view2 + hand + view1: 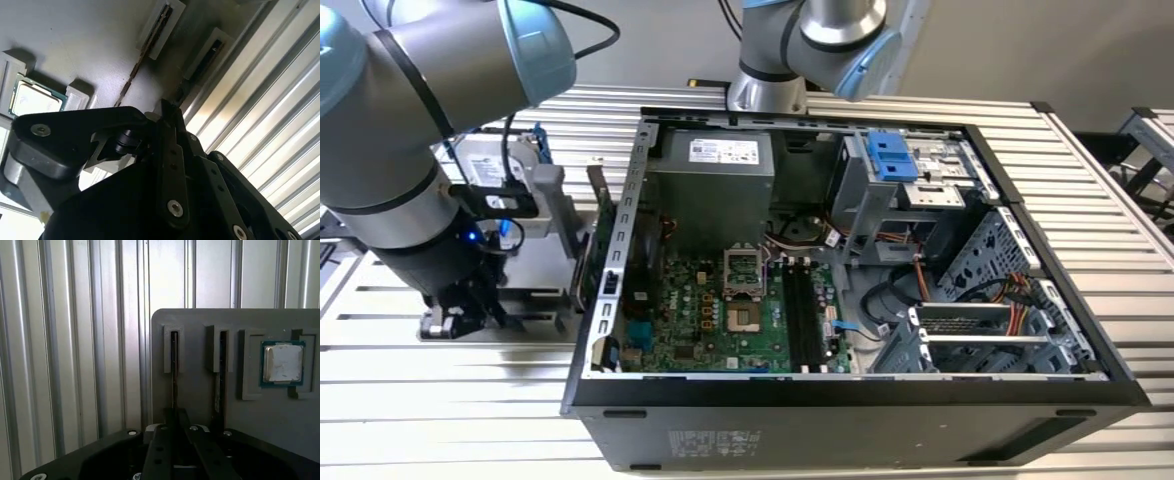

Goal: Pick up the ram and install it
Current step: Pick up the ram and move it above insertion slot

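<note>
The ram (pixel 174 365) is a thin dark strip standing edge-on in the outer slot of a grey holder plate (pixel 200 320), beside the ribbed table. The same ram (pixel 214 49) sits in the slot nearest the plate's edge in the second wrist view. My gripper (pixel 176 412) is down over that stick's near end, its fingers drawn together on the ram, which still sits in its slot. In the second wrist view the gripper (pixel 170 107) meets that slot's line. In the exterior view the gripper (pixel 458 318) is low over the plate, left of the computer case (pixel 854 400).
Another memory stick (pixel 220 365) stands in the neighbouring slot, and a square processor chip (pixel 283 363) lies in a pocket further in. Inside the case, the motherboard's black slots (pixel 803 315) run beside the empty processor socket (pixel 744 318). A hard drive (pixel 494 160) stands behind the arm.
</note>
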Available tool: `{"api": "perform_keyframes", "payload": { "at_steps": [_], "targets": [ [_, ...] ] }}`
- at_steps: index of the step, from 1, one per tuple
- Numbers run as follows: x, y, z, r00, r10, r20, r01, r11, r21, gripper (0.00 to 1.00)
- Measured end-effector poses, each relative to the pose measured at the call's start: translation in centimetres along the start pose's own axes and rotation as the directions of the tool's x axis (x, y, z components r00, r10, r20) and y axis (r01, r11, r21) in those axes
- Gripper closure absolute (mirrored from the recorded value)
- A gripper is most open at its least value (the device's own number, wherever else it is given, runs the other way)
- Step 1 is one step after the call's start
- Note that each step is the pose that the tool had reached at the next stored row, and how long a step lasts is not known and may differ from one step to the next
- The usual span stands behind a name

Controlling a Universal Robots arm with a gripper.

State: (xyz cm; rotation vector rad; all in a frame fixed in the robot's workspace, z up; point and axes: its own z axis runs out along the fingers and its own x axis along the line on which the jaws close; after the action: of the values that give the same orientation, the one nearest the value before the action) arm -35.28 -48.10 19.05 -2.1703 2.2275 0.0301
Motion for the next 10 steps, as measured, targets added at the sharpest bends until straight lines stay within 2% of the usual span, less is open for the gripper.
{"api": "perform_keyframes", "payload": {
  "at_steps": [3,10],
  "targets": [
    [0.00,0.01,-0.18,1.0000,0.003,0.0012,-0.003,1.0000,-0.0006,1.00],
    [-0.13,-0.03,-3.28,1.0000,0.005,0.0016,-0.005,1.0000,-0.0001,1.00]
  ]
}}
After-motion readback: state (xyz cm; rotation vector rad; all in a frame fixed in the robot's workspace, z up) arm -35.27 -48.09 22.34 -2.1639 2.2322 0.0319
